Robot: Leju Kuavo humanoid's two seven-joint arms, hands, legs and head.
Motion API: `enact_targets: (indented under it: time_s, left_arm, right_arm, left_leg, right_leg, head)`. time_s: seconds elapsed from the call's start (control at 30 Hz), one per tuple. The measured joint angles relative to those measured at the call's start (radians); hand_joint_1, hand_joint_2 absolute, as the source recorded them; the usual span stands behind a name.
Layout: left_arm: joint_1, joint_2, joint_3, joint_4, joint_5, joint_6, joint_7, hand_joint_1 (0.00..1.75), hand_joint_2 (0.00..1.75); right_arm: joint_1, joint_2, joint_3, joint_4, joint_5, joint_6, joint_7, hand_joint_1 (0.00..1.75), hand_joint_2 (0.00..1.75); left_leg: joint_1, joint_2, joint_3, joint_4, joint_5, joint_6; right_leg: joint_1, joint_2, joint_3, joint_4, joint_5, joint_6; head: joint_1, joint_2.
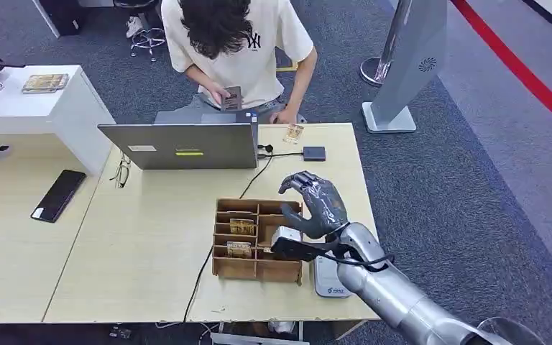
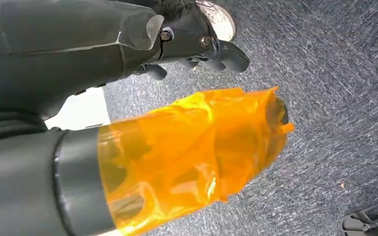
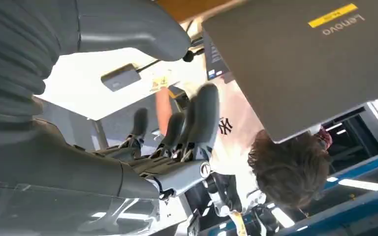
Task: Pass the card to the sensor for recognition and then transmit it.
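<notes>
Brown cardboard divided box (image 1: 257,237) on pale wood-grain table (image 1: 144,244); grey laptop lid (image 1: 187,146) with yellow strip, perhaps a sticker.

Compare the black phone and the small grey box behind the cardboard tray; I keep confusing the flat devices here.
The black phone is long, glossy and lies diagonally on the left desk, no cable visible; the small grey box is squarish, matte, set square to the table edge near the laptop, with a black cable running to it. Both lie flat, untouched by the right hand.
</notes>
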Motion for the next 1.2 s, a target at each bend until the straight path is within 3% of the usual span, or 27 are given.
enact_targets:
  time_s: [0.57, 0.67, 0.7, 0.93, 1.2]
  left_arm:
    - [0.003, 0.000, 0.016, 0.000, 0.009, 0.000, 0.000, 0.00, 0.00]
    - [0.003, 0.000, 0.018, 0.000, 0.010, 0.000, 0.000, 0.00, 0.00]
    - [0.003, 0.000, 0.018, 0.000, 0.010, 0.000, 0.000, 0.00, 0.00]
    - [0.004, 0.000, 0.024, 0.000, 0.010, 0.000, -0.009, 0.00, 0.00]
    - [0.005, 0.000, 0.025, 0.000, 0.009, 0.000, -0.010, 0.00, 0.00]
  right_arm:
    - [0.013, -0.026, 0.000, -0.035, 0.015, 0.031, 0.015, 0.96, 1.75]
    - [0.014, -0.027, 0.000, -0.039, 0.010, 0.034, 0.016, 0.94, 1.75]
    - [0.015, -0.027, 0.000, -0.042, 0.001, 0.039, 0.014, 0.86, 1.75]
    - [0.023, -0.035, 0.000, -0.087, -0.131, 0.150, -0.034, 0.94, 1.75]
    - [0.035, -0.042, 0.000, -0.118, -0.181, 0.218, -0.047, 0.87, 1.75]
  left_leg:
    - [0.000, 0.000, 0.000, 0.000, 0.000, 0.000]
    - [0.000, 0.000, 0.000, 0.000, 0.000, 0.000]
    - [0.000, 0.000, 0.000, 0.000, 0.000, 0.000]
    - [0.000, 0.000, 0.000, 0.000, 0.000, 0.000]
    - [0.000, 0.000, 0.000, 0.000, 0.000, 0.000]
  right_leg:
    - [0.000, 0.000, 0.000, 0.000, 0.000, 0.000]
    - [0.000, 0.000, 0.000, 0.000, 0.000, 0.000]
    - [0.000, 0.000, 0.000, 0.000, 0.000, 0.000]
    - [0.000, 0.000, 0.000, 0.000, 0.000, 0.000]
    - [0.000, 0.000, 0.000, 0.000, 0.000, 0.000]
  head:
    - [0.000, 0.000]
    - [0.000, 0.000]
    - [0.000, 0.000]
    - [0.000, 0.000]
    - [0.000, 0.000]
